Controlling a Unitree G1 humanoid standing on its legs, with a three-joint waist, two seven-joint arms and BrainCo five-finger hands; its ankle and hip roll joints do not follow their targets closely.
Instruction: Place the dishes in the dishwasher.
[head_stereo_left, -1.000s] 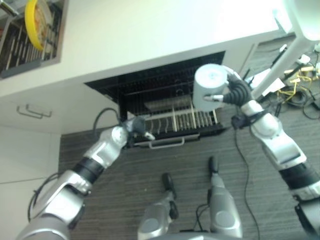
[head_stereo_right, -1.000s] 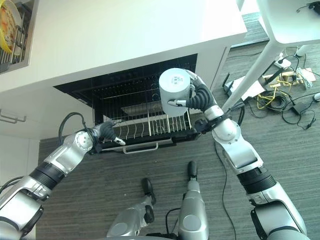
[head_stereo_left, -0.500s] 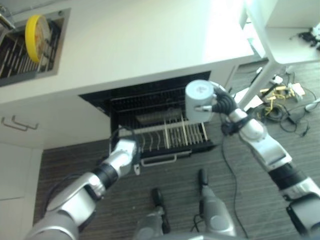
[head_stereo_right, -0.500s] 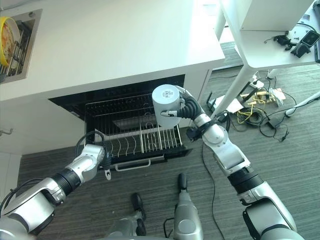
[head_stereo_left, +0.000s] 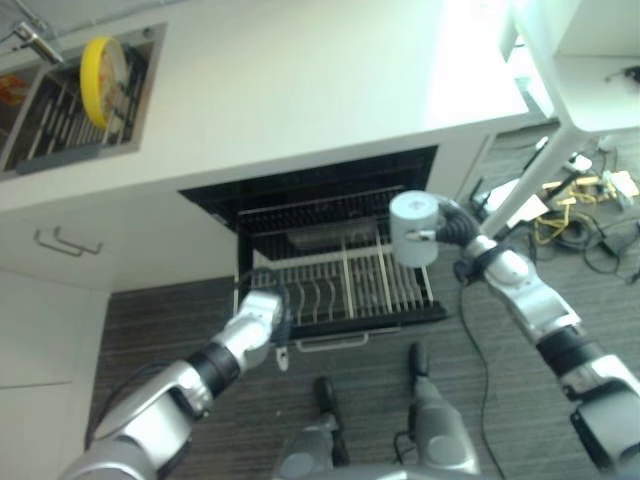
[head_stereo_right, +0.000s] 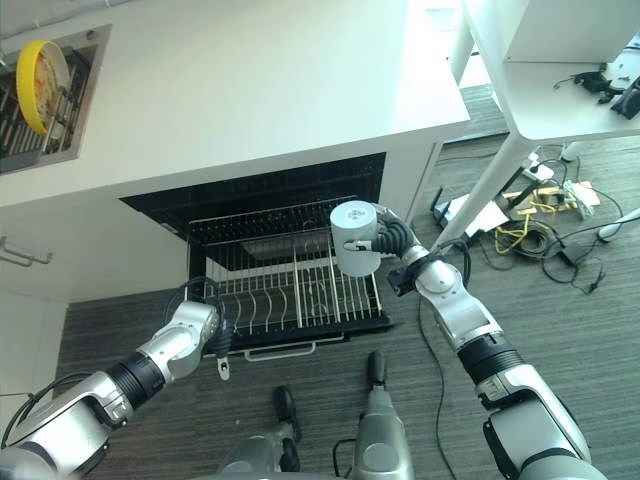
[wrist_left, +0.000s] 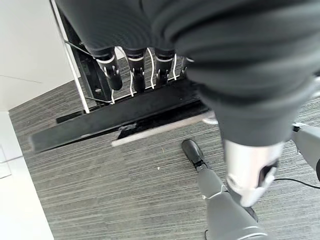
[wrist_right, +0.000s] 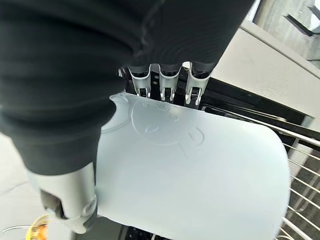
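Cup (head_stereo_right: 355, 238), pale and upended, sits clenched in the right robot hand (head_stereo_right: 392, 240) above the pulled-out rack (head_stereo_right: 290, 290); lowered off-line it could catch the wire tines and tip; left robot hand (head_stereo_left: 268, 318), fingers relaxed, rests at the rack's front edge.

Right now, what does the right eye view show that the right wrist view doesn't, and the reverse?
Right eye view alone: the yellow plate standing in the sink rack, the white counter, and the left hand at the pulled-out rack's front edge. Right wrist view alone: a faint raised figure on the white cup's side. Both: the right hand curled round the white cup above the dishwasher rack.
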